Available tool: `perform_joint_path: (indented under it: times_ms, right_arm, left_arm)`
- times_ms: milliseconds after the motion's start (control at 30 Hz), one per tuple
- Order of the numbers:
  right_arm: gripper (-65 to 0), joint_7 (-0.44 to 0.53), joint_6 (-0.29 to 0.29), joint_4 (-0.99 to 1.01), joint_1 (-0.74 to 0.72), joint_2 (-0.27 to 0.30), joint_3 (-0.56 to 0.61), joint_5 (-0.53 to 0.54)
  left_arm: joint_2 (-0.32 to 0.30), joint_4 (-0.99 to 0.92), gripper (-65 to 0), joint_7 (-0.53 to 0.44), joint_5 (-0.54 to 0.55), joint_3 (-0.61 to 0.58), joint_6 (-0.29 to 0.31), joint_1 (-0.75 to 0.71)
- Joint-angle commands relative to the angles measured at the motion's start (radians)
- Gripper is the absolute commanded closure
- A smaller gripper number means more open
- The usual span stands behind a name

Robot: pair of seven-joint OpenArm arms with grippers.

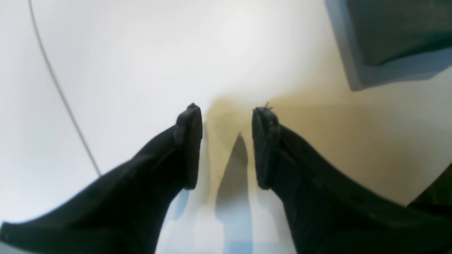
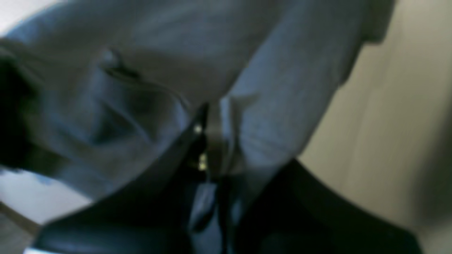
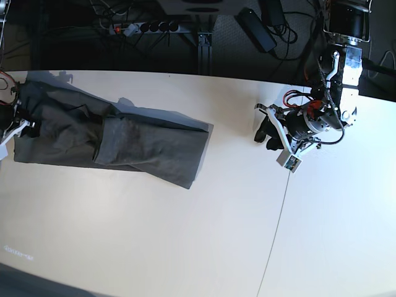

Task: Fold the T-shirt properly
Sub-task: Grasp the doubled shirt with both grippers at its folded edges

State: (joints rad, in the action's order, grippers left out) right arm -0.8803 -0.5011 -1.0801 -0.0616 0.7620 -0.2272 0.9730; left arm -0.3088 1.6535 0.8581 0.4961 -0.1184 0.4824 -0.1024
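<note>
The T-shirt (image 3: 111,139) is being shown lying partly folded, in a long band, along the far left part of the worktop (image 3: 154,241), its left end reaching the left edge. At that end cloth is being pinched between the closed jaws of the right gripper (image 2: 208,141). The left gripper (image 1: 226,144) is being held over bare worktop right of the middle, well apart from the T-shirt, its jaws parted and nothing between them.
</note>
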Motion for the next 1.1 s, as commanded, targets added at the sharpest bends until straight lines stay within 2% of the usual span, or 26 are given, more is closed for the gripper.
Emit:
perform_joint_path:
  times_ms: [0,267,400,600,767,867,1067]
  right_arm:
    - [0.0,0.01,-0.045,-0.03,-0.037,0.033,-0.011,0.039]
    - [0.0,-0.016,-0.046,-0.318,-0.076,0.033,-0.005,0.025]
    - [0.0,-0.014,-0.046,-0.459,-0.076,0.033,0.027,0.009]
    - [0.0,0.006,-0.045,-0.664,-0.076,0.033,0.168,-0.084]
    - [0.0,0.022,-0.045,-0.795,-0.077,0.029,0.315,-0.15]
    - [0.0,0.037,-0.045,-0.841,-0.077,-0.002,0.372,-0.193]
    - [0.0,0.055,-0.045,-0.846,-0.079,-0.102,0.472,-0.265]
  left_arm:
    - [0.006,0.015,-26.8,-0.024,0.006,0.004,0.0,0.01]
    - [0.077,0.003,-26.8,-0.061,-0.052,0.004,-0.001,0.018]
    - [0.127,-0.101,-26.8,-0.079,-0.052,0.004,0.0,0.039]
    - [0.175,-0.326,-26.8,-0.136,-0.056,0.004,0.0,0.099]
    - [0.216,-0.409,-26.8,-0.136,-0.061,0.004,0.0,0.124]
    - [0.233,-0.41,-26.8,-0.124,-0.068,0.003,0.0,0.121]
    - [0.266,-0.41,-26.8,-0.079,-0.067,-0.001,0.0,0.116]
